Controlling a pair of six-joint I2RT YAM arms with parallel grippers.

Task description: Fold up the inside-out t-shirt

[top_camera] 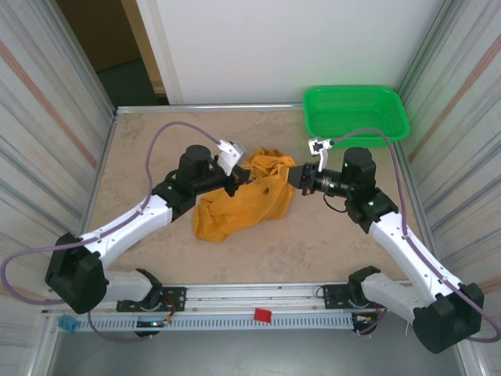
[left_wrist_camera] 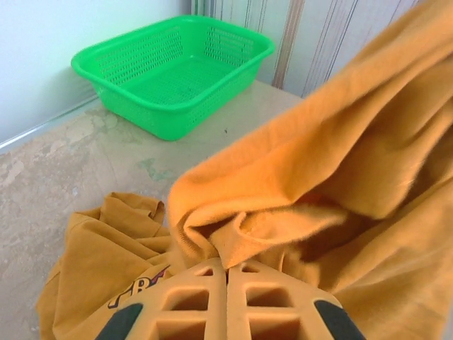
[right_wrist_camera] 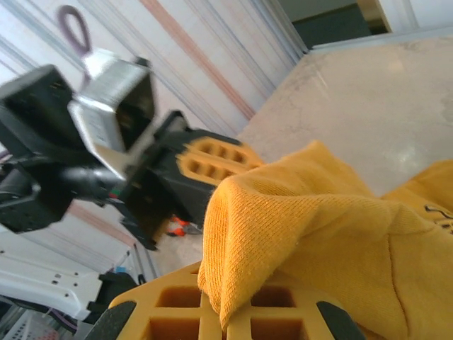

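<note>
From above, we see the inside-out t-shirt (top_camera: 235, 207) bunched at the centre of the table (top_camera: 329, 243). The left wrist view adds its lettered print (left_wrist_camera: 138, 292). The left gripper (left_wrist_camera: 226, 273) and right gripper (right_wrist_camera: 226, 301) each pinch a cloth fold.

t-shirt (top_camera: 235, 210) on table (top_camera: 149, 145), between left pincer (top_camera: 239, 182) and right pincer (top_camera: 291, 177), basket (top_camera: 356, 91) behind, far right corner

The left gripper (left_wrist_camera: 226, 275) has its orange lattice fingers (left_wrist_camera: 187, 308) pressed together on a fold of the inside-out t-shirt (left_wrist_camera: 340, 177), which rises up to the right. Dark lettering (left_wrist_camera: 138, 290) shows beside them. A green perforated basket (left_wrist_camera: 177, 117) sits at the table's (left_wrist_camera: 64, 184) far corner.
</note>
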